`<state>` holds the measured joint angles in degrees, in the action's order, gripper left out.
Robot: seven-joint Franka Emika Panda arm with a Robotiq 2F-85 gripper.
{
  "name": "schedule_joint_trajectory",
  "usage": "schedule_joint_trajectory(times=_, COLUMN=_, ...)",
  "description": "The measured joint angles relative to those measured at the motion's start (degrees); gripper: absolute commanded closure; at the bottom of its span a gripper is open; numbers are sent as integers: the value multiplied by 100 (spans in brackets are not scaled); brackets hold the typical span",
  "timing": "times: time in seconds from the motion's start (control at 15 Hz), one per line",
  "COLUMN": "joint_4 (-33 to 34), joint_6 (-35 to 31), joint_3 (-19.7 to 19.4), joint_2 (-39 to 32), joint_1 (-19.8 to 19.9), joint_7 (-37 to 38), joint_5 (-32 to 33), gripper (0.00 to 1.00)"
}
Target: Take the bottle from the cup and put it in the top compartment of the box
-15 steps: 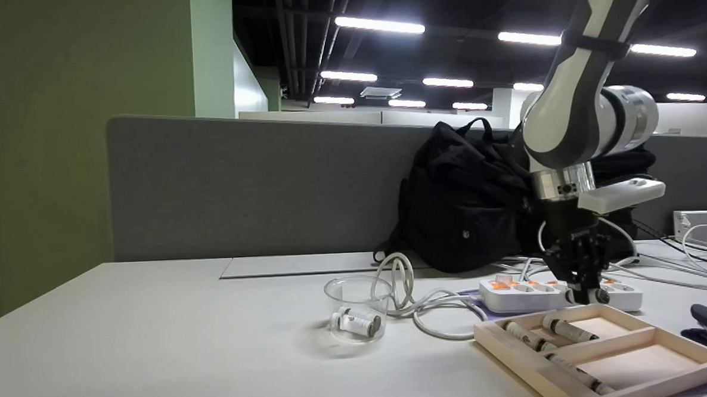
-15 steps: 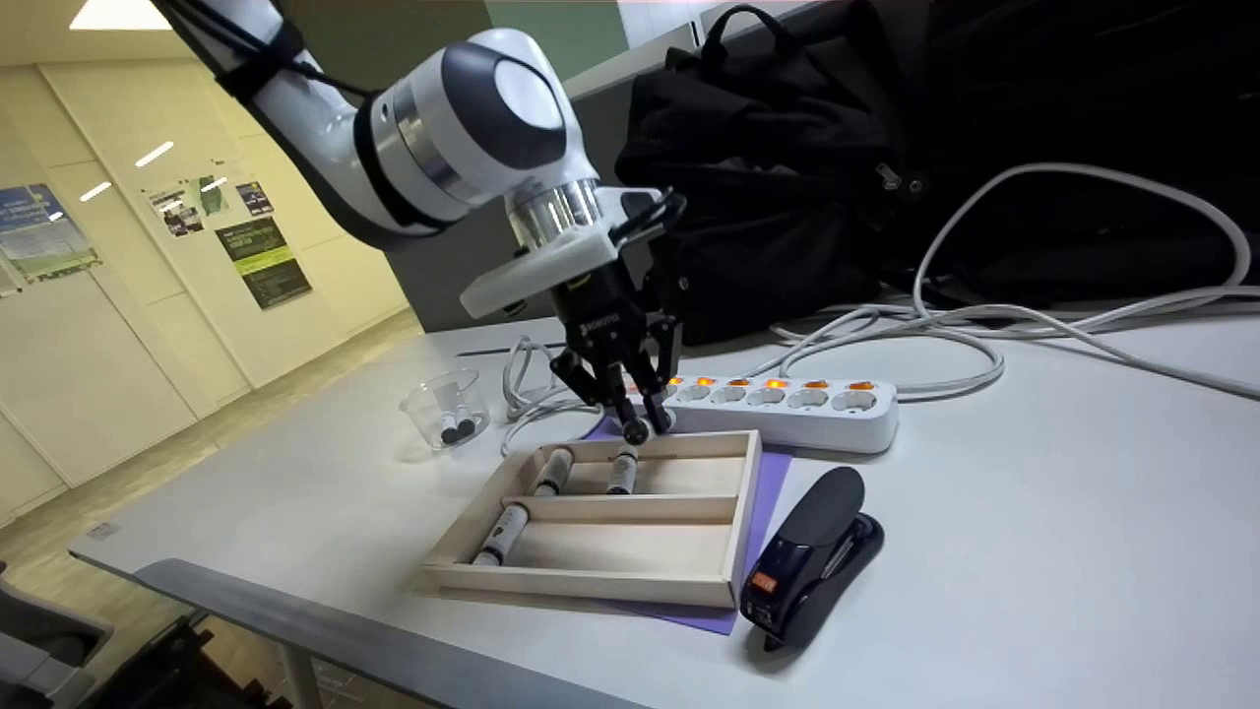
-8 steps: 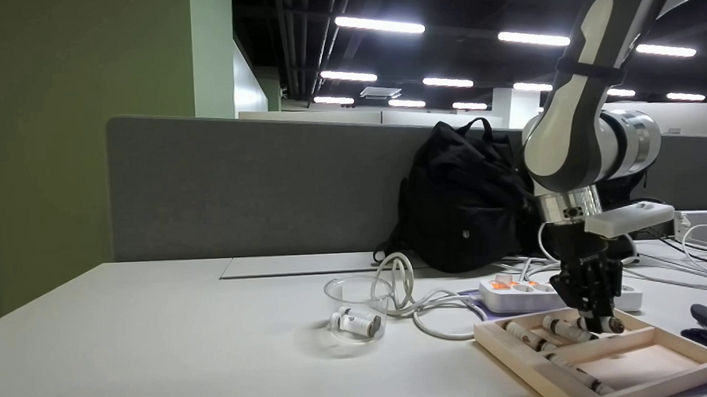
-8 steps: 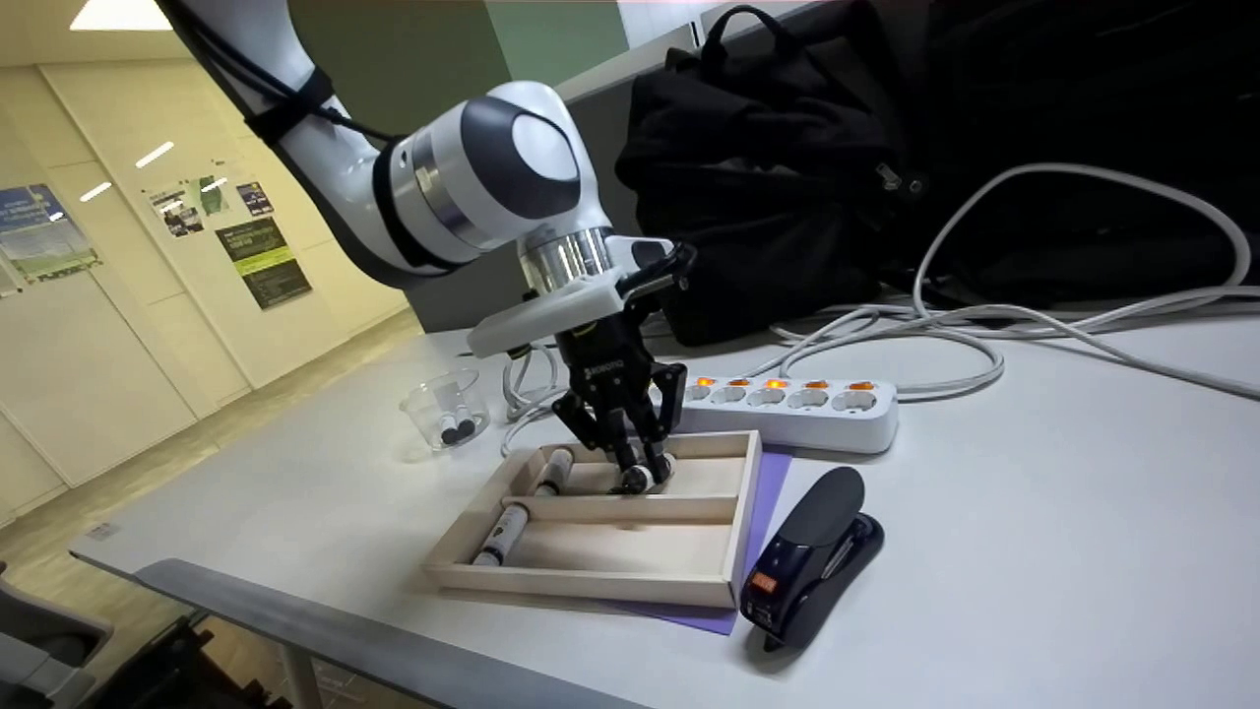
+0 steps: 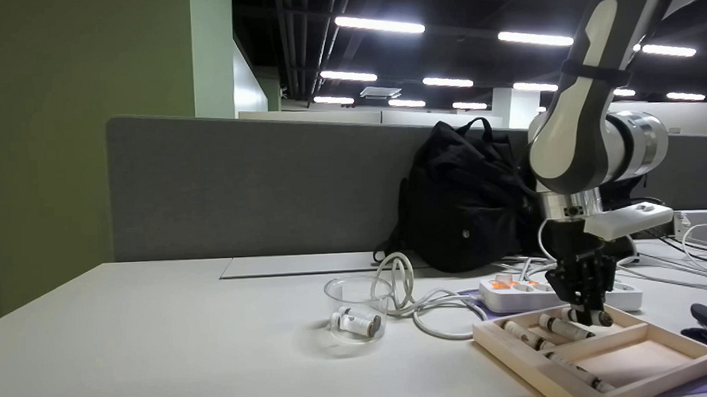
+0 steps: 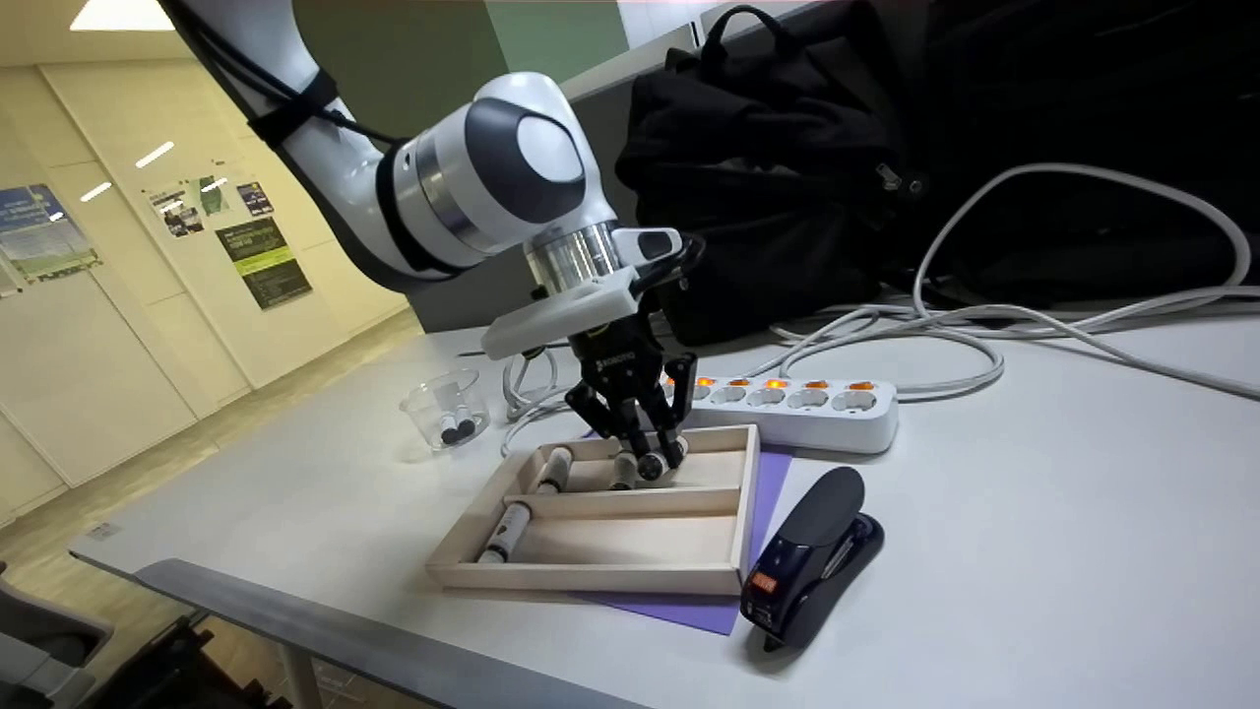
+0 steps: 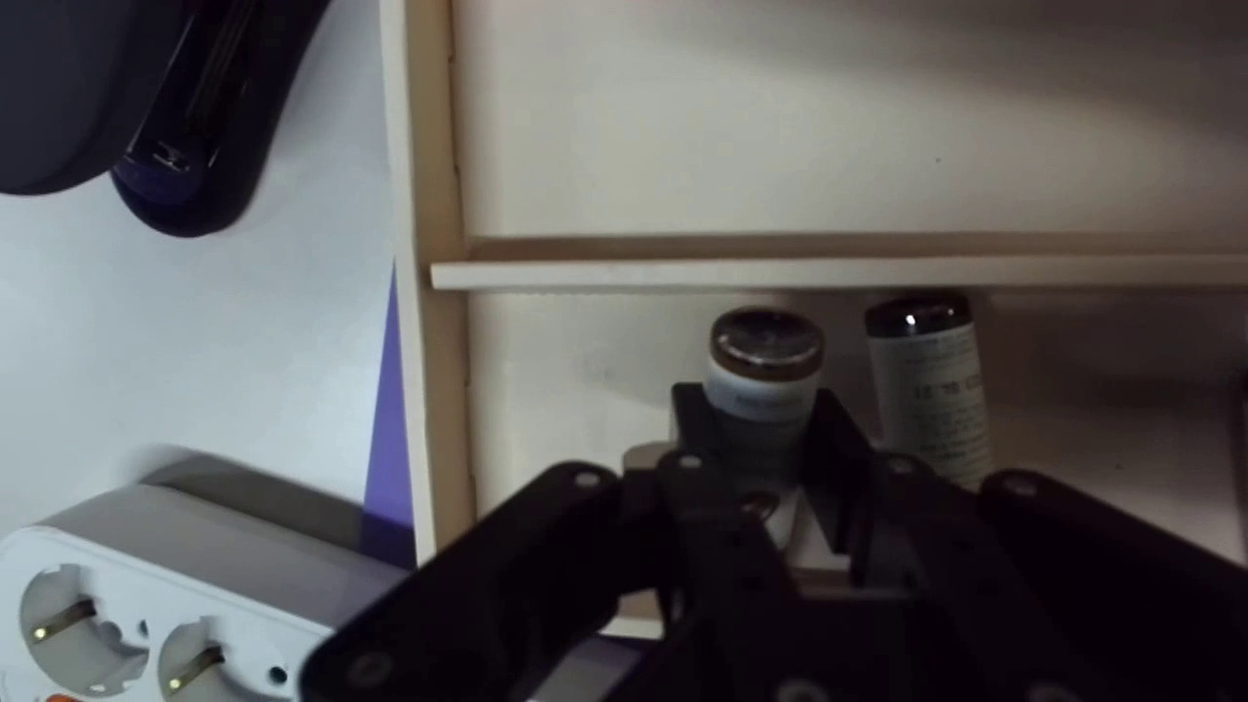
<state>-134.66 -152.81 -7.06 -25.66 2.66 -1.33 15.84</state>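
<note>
The light wooden box point(image 5: 645, 327) is split by thin dividers; its front wall point(image 6: 591, 579) and divider point(image 7: 838, 274) show too. My gripper point(image 6: 661, 459) is over the compartment nearest the power strip, shut on a pale-labelled bottle point(image 7: 760, 395) with a dark end. The held bottle point(image 5: 601, 318) is low inside that compartment; I cannot tell if it touches the floor. Another bottle point(image 7: 931, 400) lies right beside the gripper point(image 7: 765, 439), and one more point(image 5: 523, 335) lies further along. The clear cup point(image 5: 357, 288), away from the gripper, holds two bottles point(image 6: 458, 429).
A white power strip point(image 6: 787, 414) stands close behind the box. A dark stapler point(image 6: 812, 561) lies beside it. A further bottle point(image 6: 507, 532) lies in the near compartment. White cable point(image 5: 399, 280) coils beside the cup, and a black backpack point(image 5: 467, 205) stands behind.
The gripper came down into the box with the bottle, then shifted slightly toward the power strip. The box slid slightly the same way. The cup did not move.
</note>
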Motion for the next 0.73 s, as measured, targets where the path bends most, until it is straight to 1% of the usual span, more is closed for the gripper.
schedule_joint_trajectory(times=0.07, joint_4=-10, joint_6=-63, joint_3=-19, joint_2=-17, joint_1=0, joint_7=-11, joint_5=0, gripper=48)
schedule_joint_trajectory(times=0.13, joint_4=-17, joint_6=-123, joint_3=-35, joint_2=-39, joint_1=0, joint_7=-24, joint_5=3, gripper=47)
schedule_joint_trajectory(times=0.2, joint_4=-32, joint_6=-162, joint_3=-44, joint_2=-46, joint_1=0, joint_7=-40, joint_5=4, gripper=42)
schedule_joint_trajectory(times=0.53, joint_4=-40, joint_6=-193, joint_3=-23, joint_2=-13, joint_1=0, joint_7=-120, joint_5=-25, gripper=7)
schedule_joint_trajectory(times=0.6, joint_4=-40, joint_6=-177, joint_3=-6, joint_2=37, joint_1=0, joint_7=-140, joint_5=-53, gripper=26)
schedule_joint_trajectory(times=0.73, joint_4=-40, joint_6=-45, joint_3=30, joint_2=200, joint_1=-1, joint_7=-202, joint_5=-130, gripper=11)
